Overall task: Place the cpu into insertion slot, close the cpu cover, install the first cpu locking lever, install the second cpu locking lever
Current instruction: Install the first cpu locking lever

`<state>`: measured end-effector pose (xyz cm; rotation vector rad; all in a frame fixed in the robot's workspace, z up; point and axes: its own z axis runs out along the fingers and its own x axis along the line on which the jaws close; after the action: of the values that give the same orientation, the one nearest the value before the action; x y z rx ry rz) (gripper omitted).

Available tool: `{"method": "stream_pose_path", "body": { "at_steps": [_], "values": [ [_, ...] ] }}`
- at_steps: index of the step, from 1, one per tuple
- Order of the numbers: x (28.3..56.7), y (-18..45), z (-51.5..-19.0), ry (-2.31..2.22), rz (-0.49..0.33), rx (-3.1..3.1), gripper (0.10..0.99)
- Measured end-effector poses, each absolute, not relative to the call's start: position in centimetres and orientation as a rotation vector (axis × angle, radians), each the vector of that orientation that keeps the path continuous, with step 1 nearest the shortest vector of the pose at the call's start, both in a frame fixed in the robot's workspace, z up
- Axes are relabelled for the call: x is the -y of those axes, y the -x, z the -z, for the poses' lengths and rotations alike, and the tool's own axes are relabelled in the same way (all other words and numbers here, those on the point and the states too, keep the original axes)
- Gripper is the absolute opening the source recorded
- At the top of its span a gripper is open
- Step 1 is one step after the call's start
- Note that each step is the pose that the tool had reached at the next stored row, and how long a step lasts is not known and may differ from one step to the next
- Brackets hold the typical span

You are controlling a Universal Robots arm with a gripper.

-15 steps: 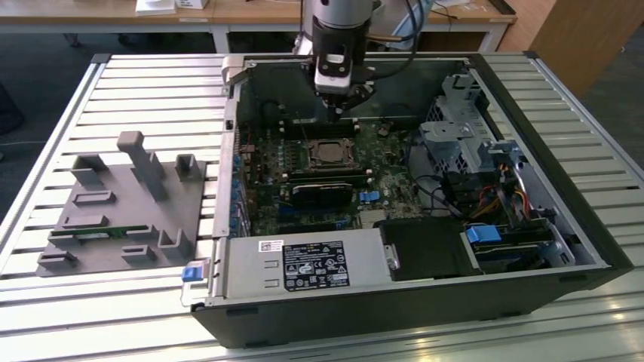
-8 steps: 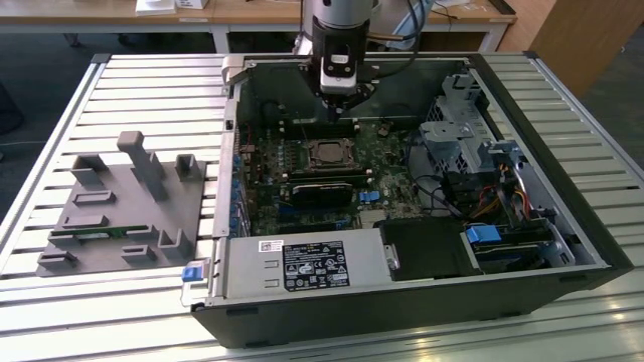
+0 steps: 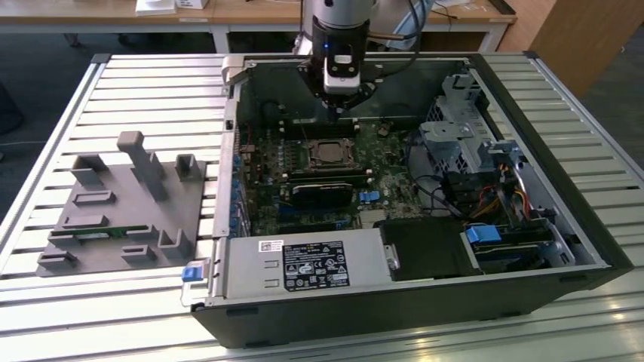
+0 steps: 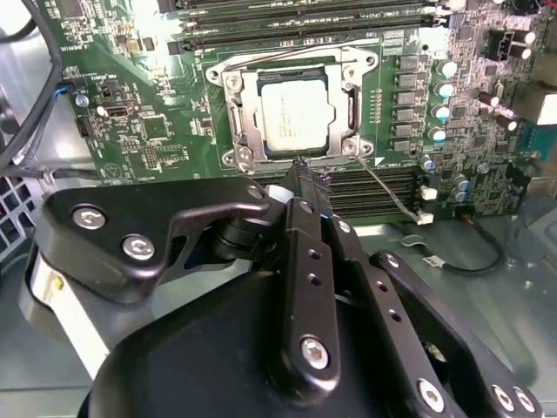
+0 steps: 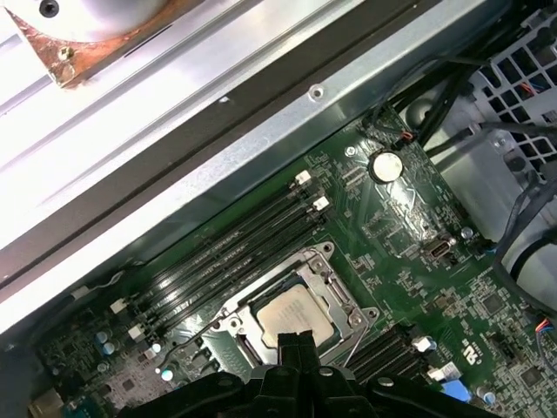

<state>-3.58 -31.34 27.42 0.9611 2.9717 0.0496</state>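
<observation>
The cpu (image 4: 296, 115), a silver-grey square, lies in the insertion slot (image 3: 327, 154) on the green motherboard. The cpu cover (image 4: 233, 117), a grey metal frame, lies flat around the chip. A thin wire locking lever (image 4: 393, 192) angles away from one socket corner over the memory slots. My gripper (image 4: 308, 181) hovers just off the socket's edge with its black fingers pressed together and nothing between them. In the first wrist view the cpu (image 5: 291, 313) sits just beyond my gripper (image 5: 296, 347). In the exterior view my gripper (image 3: 338, 113) hangs over the board behind the socket.
Memory slots (image 4: 305, 17) flank the socket on both sides. A black block (image 3: 322, 193) sits in front of the socket, with the power supply (image 3: 302, 265) at the case front and a drive cage (image 3: 463, 128) on the exterior view's right. A grey fixture (image 3: 121, 204) lies outside the case.
</observation>
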Motion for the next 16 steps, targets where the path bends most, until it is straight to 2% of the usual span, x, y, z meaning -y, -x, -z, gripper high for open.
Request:
{"method": "stream_pose_path", "body": {
  "at_steps": [16],
  "values": [
    [31.34,3.58,-27.42,-0.890,-0.050,-2.995,0.106]
  ]
}}
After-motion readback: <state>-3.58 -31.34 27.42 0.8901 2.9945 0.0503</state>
